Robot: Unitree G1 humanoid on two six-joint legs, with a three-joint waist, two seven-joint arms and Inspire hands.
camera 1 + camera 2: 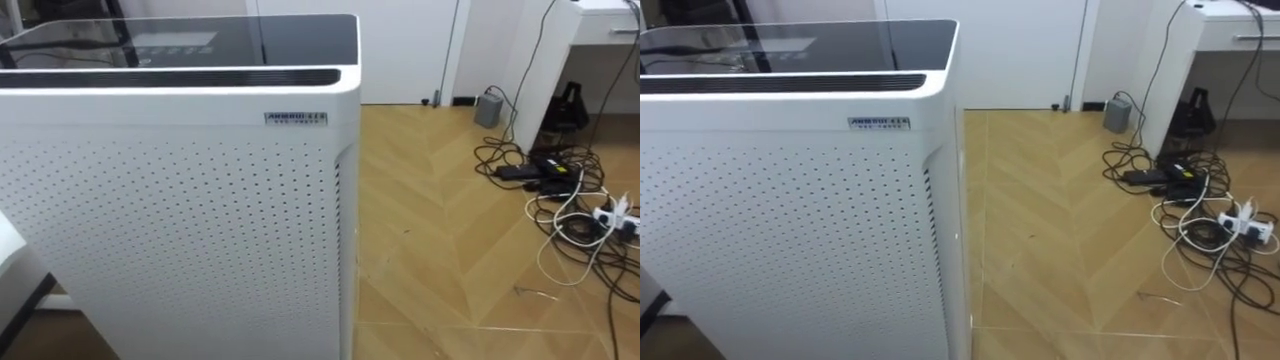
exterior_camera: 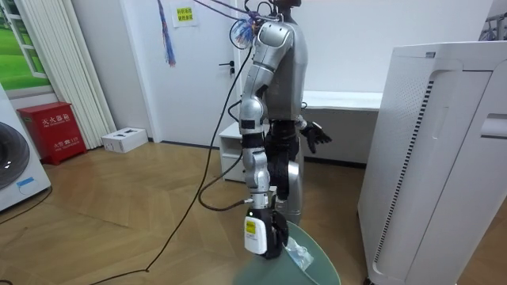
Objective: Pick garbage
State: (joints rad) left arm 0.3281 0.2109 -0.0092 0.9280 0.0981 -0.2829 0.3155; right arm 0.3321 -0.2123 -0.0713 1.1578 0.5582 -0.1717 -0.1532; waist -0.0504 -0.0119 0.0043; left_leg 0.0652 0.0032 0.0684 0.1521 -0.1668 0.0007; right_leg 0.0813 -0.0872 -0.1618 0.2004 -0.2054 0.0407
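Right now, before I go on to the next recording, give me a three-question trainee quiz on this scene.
1. True or false: the white perforated appliance has a black top.
2. What lies on the wood floor at the eye views' right? A) cables B) shoes C) books
3. Room view: are the fingers of the hand held out at waist height spread or curled?
Key: 1 true; 2 A; 3 spread.

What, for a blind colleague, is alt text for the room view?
A humanoid robot stands near a tall white purifier, its right hand hanging low at a round greenish bin that holds a clear wrapper. Its left hand is open at waist height.
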